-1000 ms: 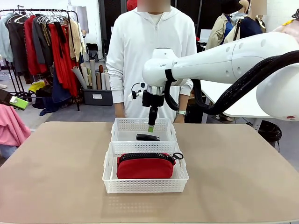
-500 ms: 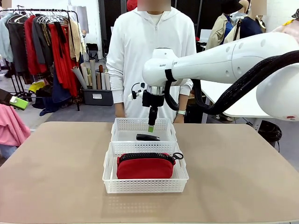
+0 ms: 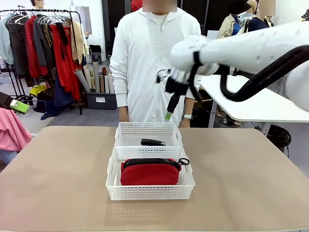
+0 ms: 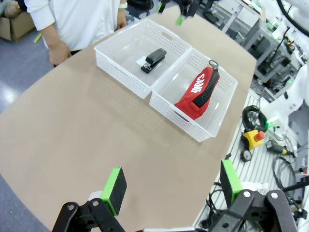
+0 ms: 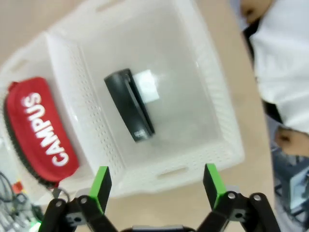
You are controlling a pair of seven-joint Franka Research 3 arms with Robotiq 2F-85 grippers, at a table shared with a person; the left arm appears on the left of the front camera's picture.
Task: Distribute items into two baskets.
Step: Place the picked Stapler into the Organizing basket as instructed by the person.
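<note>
A: Report item positions.

B: The stapler (image 3: 152, 142) lies flat in the far basket (image 3: 126, 130), centre of the frame, next to a small white label (image 5: 147, 85). The red pouch (image 3: 149, 173) fills the near basket (image 3: 114, 183), lower centre, zipper edge up. The two baskets stand touching, one item in each.

A: Gripper status?

B: The right gripper (image 3: 168, 115) hangs above the far basket, upper centre, jaws spread wide and holding nothing. The left gripper (image 4: 171, 184) is well apart from the baskets at the lower edge of its wrist view — jaws also spread, nothing between them. A person (image 3: 154, 58) stands behind the table.

A: Step in hand?

B: By my judgement, distribution looks complete and the right arm's job is to clear out. Procedure: lift straight up before swinging aside — keep the pads above the basket rim so neither basket is nudged. Keep the arm away from the person at the far edge.
</note>
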